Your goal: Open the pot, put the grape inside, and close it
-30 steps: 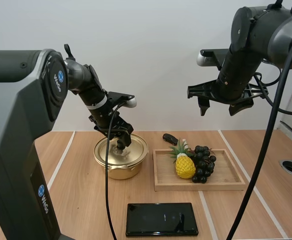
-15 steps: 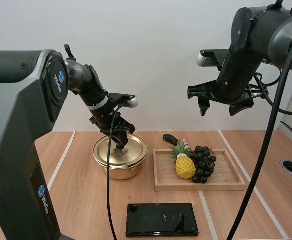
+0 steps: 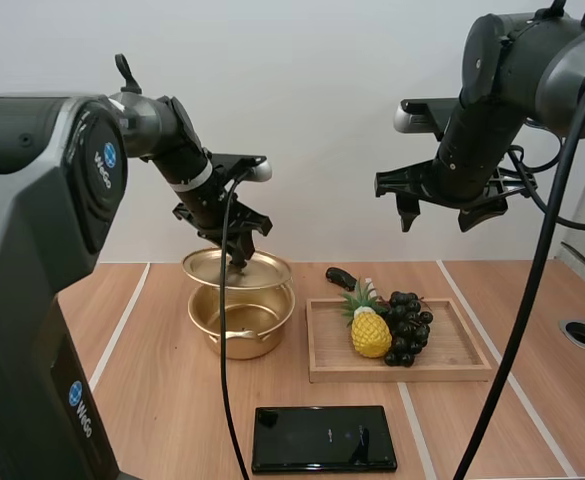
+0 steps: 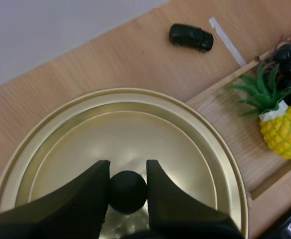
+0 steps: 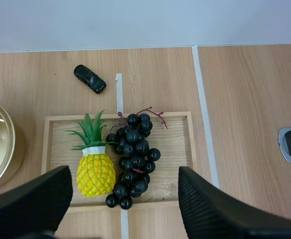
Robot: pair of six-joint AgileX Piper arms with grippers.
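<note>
- The opening step looks done: my left gripper (image 3: pixel 240 256) pinches the small black ball knob (image 4: pixel 128 191) of the round gold metal lid (image 3: pixel 234 270) between its fingertips. The lid hangs directly beneath that gripper, level and clear of the rim.
- The gold metal pot (image 3: pixel 242 328) stands open straight below the held lid, and nothing shows inside it.
- The bunch of dark purple grapes (image 5: pixel 133 159) has not been picked up. It lies in the shallow wooden tray (image 3: pixel 454 355) just beside a yellow toy pineapple (image 5: pixel 95 174), directly under my right gripper (image 3: pixel 440 215).
- My right gripper hovers high over the tray with its fingers spread wide, grasping nothing and well apart from the fruit.
- Left to do, as I judge it: bring the right gripper down onto the grapes, carry them to the pot below the left gripper, drop them in, then set the lid back on.
- The lid probably needs to move aside first, since it covers the opening.
</note>
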